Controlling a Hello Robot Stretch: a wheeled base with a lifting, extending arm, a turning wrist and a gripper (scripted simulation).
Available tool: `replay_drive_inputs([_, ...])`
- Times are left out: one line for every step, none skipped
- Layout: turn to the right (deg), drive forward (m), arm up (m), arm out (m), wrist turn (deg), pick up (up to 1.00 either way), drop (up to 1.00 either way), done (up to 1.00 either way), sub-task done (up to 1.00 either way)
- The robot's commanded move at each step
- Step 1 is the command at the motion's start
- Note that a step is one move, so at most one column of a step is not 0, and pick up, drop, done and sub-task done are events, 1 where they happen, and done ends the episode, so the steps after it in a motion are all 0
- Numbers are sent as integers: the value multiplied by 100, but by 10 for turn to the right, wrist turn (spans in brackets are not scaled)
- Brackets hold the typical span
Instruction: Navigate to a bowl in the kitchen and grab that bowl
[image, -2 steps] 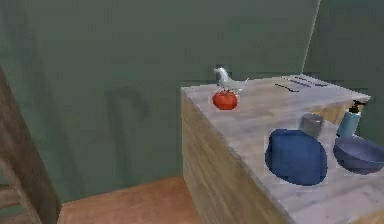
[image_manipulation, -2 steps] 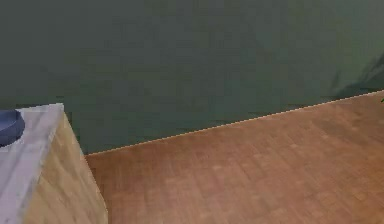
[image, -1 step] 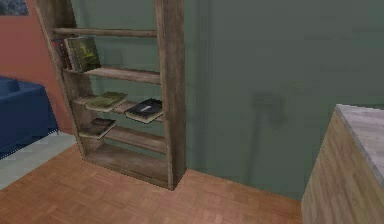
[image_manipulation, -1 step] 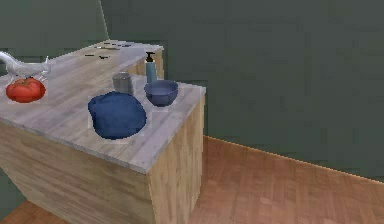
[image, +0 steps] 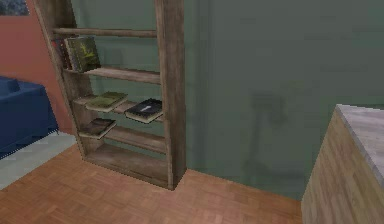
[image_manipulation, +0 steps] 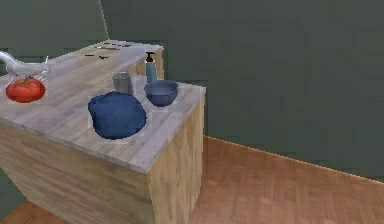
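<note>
The robot's own body lies outside what both cameras take in. Its colours, shapes, cables and markings cannot be told here.

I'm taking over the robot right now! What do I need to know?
The blue bowl stands on the wooden counter, near its corner, next to a soap bottle and a grey cup.
Done: the robot looks parked beside that counter, with a bookshelf ahead.
Left: reach out with the end effector and grab the bowl, which is not yet lifted.
</note>
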Motion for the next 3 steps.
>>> replay_drive_inputs([0,0,38,0,0,0,0,0,0])
replay_drive_inputs([0,0,0,50,0,0,0,0,0])
replay_drive_inputs([0,0,0,0,450,0,0,0,0])
